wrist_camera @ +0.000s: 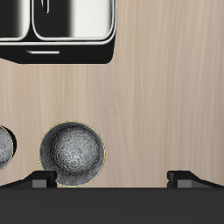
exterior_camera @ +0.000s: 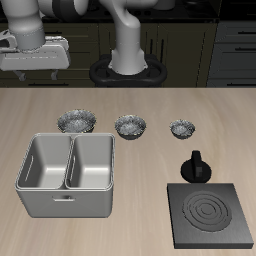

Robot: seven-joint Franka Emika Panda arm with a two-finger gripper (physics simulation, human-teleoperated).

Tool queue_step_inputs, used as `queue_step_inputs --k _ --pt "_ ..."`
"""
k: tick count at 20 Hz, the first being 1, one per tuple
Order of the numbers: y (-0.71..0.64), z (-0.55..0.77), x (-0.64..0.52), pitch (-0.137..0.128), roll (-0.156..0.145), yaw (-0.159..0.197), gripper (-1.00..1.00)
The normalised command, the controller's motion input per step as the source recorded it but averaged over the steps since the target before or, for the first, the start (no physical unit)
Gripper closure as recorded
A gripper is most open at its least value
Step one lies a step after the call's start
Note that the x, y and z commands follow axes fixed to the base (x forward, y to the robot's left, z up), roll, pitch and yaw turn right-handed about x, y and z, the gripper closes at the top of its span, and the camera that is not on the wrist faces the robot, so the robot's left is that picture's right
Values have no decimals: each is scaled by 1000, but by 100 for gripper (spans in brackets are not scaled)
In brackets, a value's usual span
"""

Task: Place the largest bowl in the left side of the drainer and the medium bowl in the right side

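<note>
The claw [wrist_camera: 112, 178] is spread apart, empty, above three bowls and one drainer [exterior_camera: 66, 186].

Greys and blacks on a pale wood-grain table

The three bowls, largest bowl [exterior_camera: 76, 121], medium bowl [exterior_camera: 130, 126] and smallest bowl [exterior_camera: 181, 127], are shiny grey with a speckled, crinkled pattern and yellowish rims. In front of them, the drainer [exterior_camera: 66, 196] is plain light grey metal. Beside the drainer, the square plate [exterior_camera: 209, 214] is flat black with concentric rings, and the knob [exterior_camera: 194, 167] is black.
</note>
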Motion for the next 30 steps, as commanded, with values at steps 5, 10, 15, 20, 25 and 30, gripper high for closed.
queue_step_inputs --k 5,10,15,20,25,30 --pt "-55 -371 -22 30 9 -13 -100" --pt "-36 -500 -98 30 16 8 -100" --pt "-10 -531 -239 -2 30 -25 -100" --pt "-63 -528 -151 33 6 -6 -100" --pt "40 -424 -104 46 13 -16 -100" --pt "180 -276 -153 6 32 18 -100"
